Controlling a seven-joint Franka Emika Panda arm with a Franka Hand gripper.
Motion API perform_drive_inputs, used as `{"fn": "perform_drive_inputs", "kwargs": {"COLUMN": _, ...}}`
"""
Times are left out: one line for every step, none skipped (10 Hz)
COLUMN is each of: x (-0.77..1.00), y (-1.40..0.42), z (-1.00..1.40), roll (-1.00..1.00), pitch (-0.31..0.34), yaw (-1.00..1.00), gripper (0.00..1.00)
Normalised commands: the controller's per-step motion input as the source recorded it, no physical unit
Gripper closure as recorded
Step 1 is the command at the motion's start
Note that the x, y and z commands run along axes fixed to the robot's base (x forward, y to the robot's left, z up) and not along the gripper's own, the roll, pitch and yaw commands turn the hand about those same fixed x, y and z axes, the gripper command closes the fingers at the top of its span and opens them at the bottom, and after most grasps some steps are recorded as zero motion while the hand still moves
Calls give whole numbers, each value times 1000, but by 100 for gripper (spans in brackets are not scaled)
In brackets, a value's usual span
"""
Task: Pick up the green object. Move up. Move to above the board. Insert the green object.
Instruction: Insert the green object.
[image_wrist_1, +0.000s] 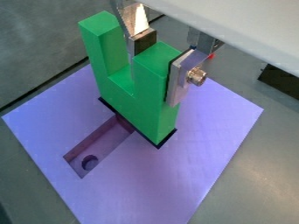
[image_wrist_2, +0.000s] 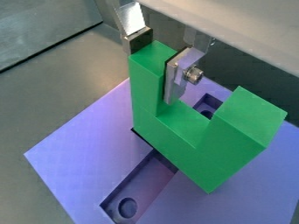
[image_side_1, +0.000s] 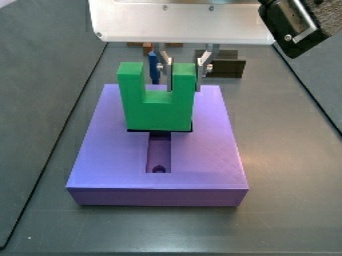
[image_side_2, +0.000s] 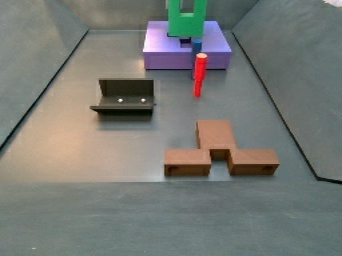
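Note:
The green object (image_wrist_1: 131, 87) is a bright green U-shaped block held upright over the purple board (image_wrist_1: 211, 149), its base just above the board's cross-shaped recess. My gripper (image_wrist_1: 163, 57) is shut on the top of one prong, with one finger in the gap between the prongs and the other on the outside. The same grip shows in a wrist view (image_wrist_2: 162, 57) on the green object (image_wrist_2: 198, 131) over the board (image_wrist_2: 82, 149). In a side view the gripper (image_side_1: 174, 65), green object (image_side_1: 154, 100) and board (image_side_1: 160, 160) show; one arm of the recess with a round hole lies open.
A side view shows the green object (image_side_2: 185, 18) over the board (image_side_2: 187, 52) at the far end. A thin blue post with a red post in front of it stands before the board. The fixture (image_side_2: 124, 97) and brown blocks (image_side_2: 217, 150) lie nearer. A dark block (image_side_1: 227, 68) sits behind the board.

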Motion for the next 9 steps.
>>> {"fn": "perform_drive_inputs", "kwargs": {"x": -126, "y": -200, "z": -231, "roll": 64, "pitch": 0, "yaw": 40, "gripper": 100}}
{"fn": "perform_drive_inputs", "kwargs": {"x": 11, "y": -169, "z": -294, "roll": 59, "pitch": 0, "yaw": 89, "gripper": 100}}
{"fn": "perform_drive_inputs", "kwargs": {"x": 206, "y": 0, "z": -409, "roll": 33, "pitch": 0, "yaw": 0, "gripper": 100}}
{"fn": "perform_drive_inputs", "kwargs": {"x": 69, "y": 74, "z": -451, "roll": 0, "pitch": 0, "yaw": 0, "gripper": 100}}
{"fn": "perform_drive_inputs", "kwargs": {"x": 0, "y": 160, "z": -623, "roll": 0, "pitch": 0, "yaw": 0, "gripper": 100}}
{"fn": "perform_drive_inputs", "kwargs": {"x": -17, "y": 289, "z": -843, "roll": -67, "pitch": -10, "yaw": -9, "gripper": 100}}
{"fn": "perform_drive_inputs", "kwargs": {"x": -109, "y": 237, "z": -857, "roll": -19, "pitch": -46, "yaw": -103, "gripper": 100}}
{"fn": "perform_drive_inputs", "kwargs": {"x": -29, "y": 0, "z": -397, "roll": 31, "pitch": -17, "yaw": -17, "gripper": 100}}
{"fn": "perform_drive_inputs", "kwargs": {"x": 0, "y": 0, "z": 0, "roll": 0, "pitch": 0, "yaw": 0, "gripper": 100}}
